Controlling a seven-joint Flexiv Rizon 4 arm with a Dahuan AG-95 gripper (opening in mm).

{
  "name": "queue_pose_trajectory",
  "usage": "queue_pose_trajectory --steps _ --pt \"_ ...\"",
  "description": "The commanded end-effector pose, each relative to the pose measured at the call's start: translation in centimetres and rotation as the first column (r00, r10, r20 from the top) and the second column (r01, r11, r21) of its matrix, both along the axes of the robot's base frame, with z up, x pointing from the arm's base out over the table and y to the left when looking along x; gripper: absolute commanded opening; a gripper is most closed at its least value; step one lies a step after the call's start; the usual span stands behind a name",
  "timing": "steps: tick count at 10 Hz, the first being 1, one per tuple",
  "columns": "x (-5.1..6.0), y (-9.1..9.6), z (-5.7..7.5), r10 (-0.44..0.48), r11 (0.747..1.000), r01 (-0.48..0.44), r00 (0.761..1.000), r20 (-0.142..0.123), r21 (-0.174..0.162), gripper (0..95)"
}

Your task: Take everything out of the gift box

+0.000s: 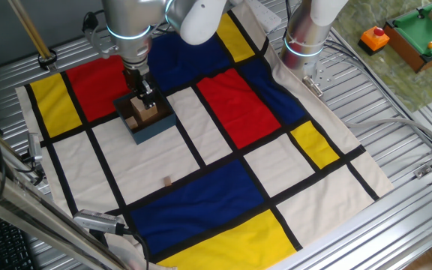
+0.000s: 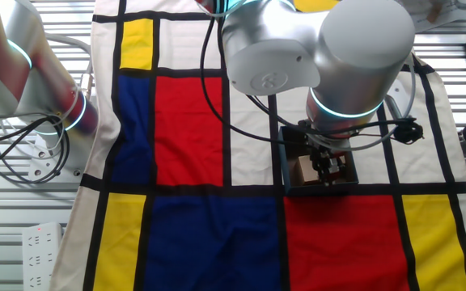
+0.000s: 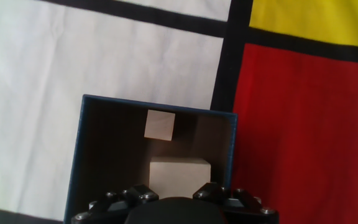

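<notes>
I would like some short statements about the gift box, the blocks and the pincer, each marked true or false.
1. The gift box holds two wooden blocks. True: the pale beige cube and the smaller tan-brown block both lie inside.
2. The gift box sits on a yellow patch of the cloth. False: it sits mostly on a white patch, beside a red one.
3. The pincer is right above the gift box. True.
4. The two blocks are stacked on each other. False: in the hand view they lie apart on the box floor.
5. A small brown piece lies on the cloth outside the box. True.
6. The box is blue-grey inside. False: its inside is dark brown.
</notes>
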State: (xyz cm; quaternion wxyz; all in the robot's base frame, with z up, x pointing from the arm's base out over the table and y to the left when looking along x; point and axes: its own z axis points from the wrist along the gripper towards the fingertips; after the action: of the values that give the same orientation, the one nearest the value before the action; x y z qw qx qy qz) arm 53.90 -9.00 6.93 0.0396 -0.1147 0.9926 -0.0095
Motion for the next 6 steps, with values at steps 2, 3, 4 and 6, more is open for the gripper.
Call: queue_pose_trajectory --steps 2,3,4,6 --pt "-0.05 -0.04 -0.15 0.001 1.000 -0.001 1.000 0.004 0.000 57.0" --pt "-0.06 -0.05 -0.25 0.002 1.000 -0.002 1.000 0.005 0.001 57.0" --pt "-0.06 -0.05 -0.29 0.002 1.000 -0.002 1.000 0.006 0.002 57.0" --pt "-0.06 -0.07 -0.40 0.003 1.000 -0.003 1.000 0.008 0.003 57.0"
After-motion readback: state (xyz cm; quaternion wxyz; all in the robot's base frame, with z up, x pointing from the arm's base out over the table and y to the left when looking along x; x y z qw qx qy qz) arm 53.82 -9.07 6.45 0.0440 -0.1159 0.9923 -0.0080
